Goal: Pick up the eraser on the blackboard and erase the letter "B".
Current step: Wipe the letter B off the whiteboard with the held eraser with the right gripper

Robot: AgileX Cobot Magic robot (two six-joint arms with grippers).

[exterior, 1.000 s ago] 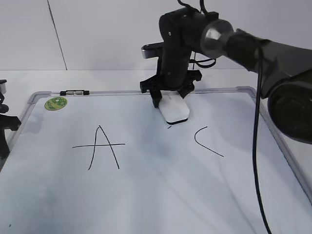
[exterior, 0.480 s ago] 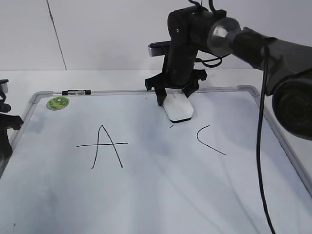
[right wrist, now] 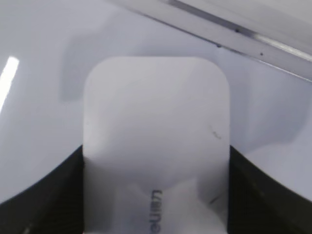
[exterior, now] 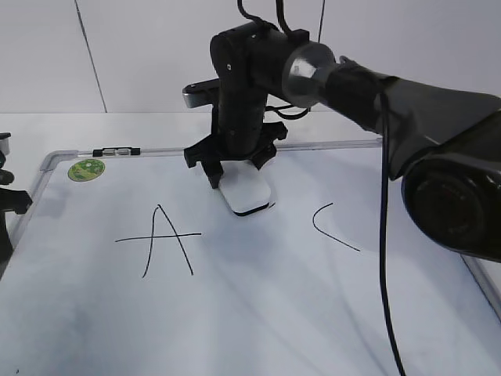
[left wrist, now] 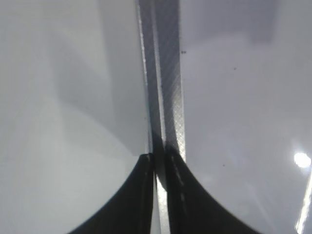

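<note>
The white eraser (exterior: 245,194) lies flat on the whiteboard (exterior: 258,313), between the letter "A" (exterior: 160,239) and the letter "C" (exterior: 333,227). My right gripper (exterior: 235,176) is shut on the eraser from above. In the right wrist view the eraser (right wrist: 156,141) fills the gap between the dark fingers (right wrist: 48,200). No whole letter "B" shows; only a short black stroke (exterior: 271,205) lies at the eraser's right edge. My left gripper (exterior: 6,204) rests at the board's left edge, its jaws shut over the metal frame (left wrist: 168,87).
A round green magnet (exterior: 86,169) sits at the board's far left corner. A small clip (exterior: 113,150) is on the far frame. The right arm's cable (exterior: 383,235) hangs over the board's right part. The board's frame (right wrist: 243,34) runs just beyond the eraser.
My right gripper has slid the eraser to the left across the board, from nearer the "C" toward the "A". The left gripper has not moved.
</note>
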